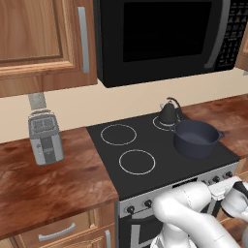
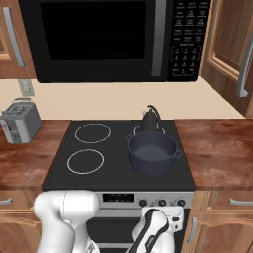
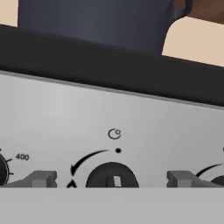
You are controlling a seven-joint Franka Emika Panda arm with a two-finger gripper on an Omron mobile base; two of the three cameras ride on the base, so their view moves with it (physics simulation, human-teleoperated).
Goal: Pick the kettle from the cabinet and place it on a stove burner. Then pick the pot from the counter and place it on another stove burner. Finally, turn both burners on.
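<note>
Kettle point(image 2: 149, 120) and pot point(image 2: 152, 152) sit on the stove, knobs next.
Gripper point(image 3: 112, 179) spread wide, holding nothing, straddles a knob point(image 3: 112, 180); kettle at the pot's twelve o'clock.

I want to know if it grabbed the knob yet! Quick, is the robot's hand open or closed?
Gripper: open, holding nothing; the jaws stand wide on either side of a stove knob, not pinching it.
</note>
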